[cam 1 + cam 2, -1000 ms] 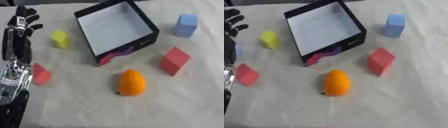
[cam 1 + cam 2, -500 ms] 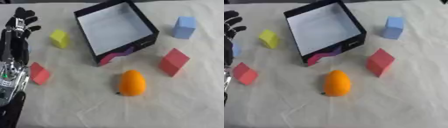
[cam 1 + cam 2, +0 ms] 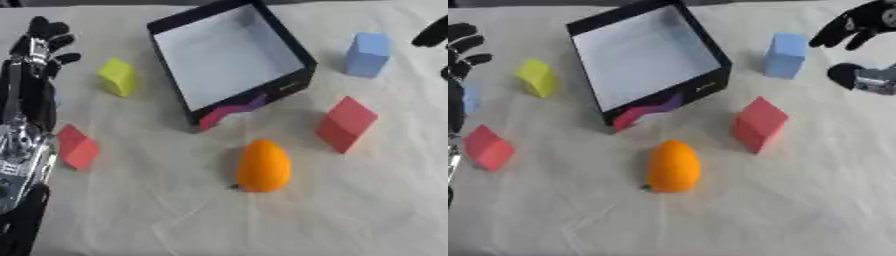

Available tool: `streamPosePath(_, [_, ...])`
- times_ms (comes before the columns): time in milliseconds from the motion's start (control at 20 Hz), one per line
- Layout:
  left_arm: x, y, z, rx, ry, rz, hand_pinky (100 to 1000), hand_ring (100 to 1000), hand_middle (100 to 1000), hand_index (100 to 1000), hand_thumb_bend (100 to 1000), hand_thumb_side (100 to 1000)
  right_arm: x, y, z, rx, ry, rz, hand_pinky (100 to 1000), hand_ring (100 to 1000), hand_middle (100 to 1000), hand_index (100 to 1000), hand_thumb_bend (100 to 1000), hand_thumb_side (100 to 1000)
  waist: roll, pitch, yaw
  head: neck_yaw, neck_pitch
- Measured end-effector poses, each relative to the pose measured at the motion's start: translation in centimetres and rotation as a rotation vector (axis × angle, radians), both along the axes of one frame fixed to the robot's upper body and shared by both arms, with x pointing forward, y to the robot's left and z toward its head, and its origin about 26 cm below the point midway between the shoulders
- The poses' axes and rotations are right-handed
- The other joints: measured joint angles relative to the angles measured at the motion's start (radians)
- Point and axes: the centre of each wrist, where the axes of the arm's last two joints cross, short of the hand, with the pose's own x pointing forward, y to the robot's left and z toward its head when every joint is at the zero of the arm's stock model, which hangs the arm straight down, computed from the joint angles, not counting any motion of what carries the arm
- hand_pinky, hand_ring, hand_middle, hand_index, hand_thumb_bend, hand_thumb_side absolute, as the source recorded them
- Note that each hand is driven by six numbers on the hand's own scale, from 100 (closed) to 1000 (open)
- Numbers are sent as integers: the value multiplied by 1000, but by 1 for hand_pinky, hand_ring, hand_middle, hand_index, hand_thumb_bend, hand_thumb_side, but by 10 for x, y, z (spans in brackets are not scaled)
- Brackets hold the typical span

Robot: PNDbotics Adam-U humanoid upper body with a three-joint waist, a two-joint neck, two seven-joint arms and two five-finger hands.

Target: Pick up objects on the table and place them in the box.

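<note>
The box point(image 3: 229, 60) is black-walled with a white floor, open-topped and empty on the cloth-covered surface point(image 3: 350, 210). Just in front of it lies a smooth orange egg-shaped fruit point(image 3: 263, 166). Left hand point(image 3: 37, 47) and right hand point(image 3: 864, 22) hover beside it, fingers spread, holding nothing.

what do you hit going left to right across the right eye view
left hand → small red block → yellow block → box → large red block → blue block → right hand
</note>
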Motion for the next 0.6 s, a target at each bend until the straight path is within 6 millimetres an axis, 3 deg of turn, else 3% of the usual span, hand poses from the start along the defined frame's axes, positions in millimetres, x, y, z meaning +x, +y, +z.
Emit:
streamPosePath(350, [0,0,0,0,0,0,714,787,721,734,311,769,0,5,-4,-84,-4,67,836,886,875,910,365,622,0,0,-4,2,0])
streamPosePath(600, [0,0,-1,1,2,0,714,788,721,734,310,771,3,16,-2,-84,-72,107,822,856,824,900,598,452,0,-2,-6,2,0])
